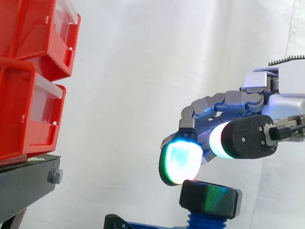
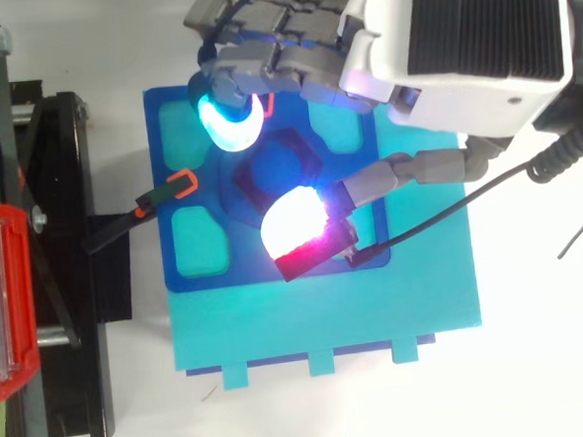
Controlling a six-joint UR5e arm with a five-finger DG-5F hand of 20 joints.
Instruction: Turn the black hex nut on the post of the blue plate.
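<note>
The black hex nut [image 1: 210, 198] sits on the threaded blue post [image 1: 205, 223] of the blue plate [image 2: 158, 137]. My hand [image 1: 295, 91] hovers just above it, coming in from the right. A cyan-glowing fingertip [image 1: 179, 162] hangs off the nut's upper left edge. The thumb pad [image 2: 297, 228], glowing white and red, is above the nut's opposite side. From above, the nut [image 2: 274, 170] lies in the gap between these two pads. Neither pad touches the nut, and the hand is open.
The blue plate rests on a teal base [image 2: 376, 312]. A black clamp with an orange tip [image 2: 166, 191] grips the plate's left edge. Stacked red bins [image 1: 16, 58] stand on a black stand [image 1: 2, 183] at the left.
</note>
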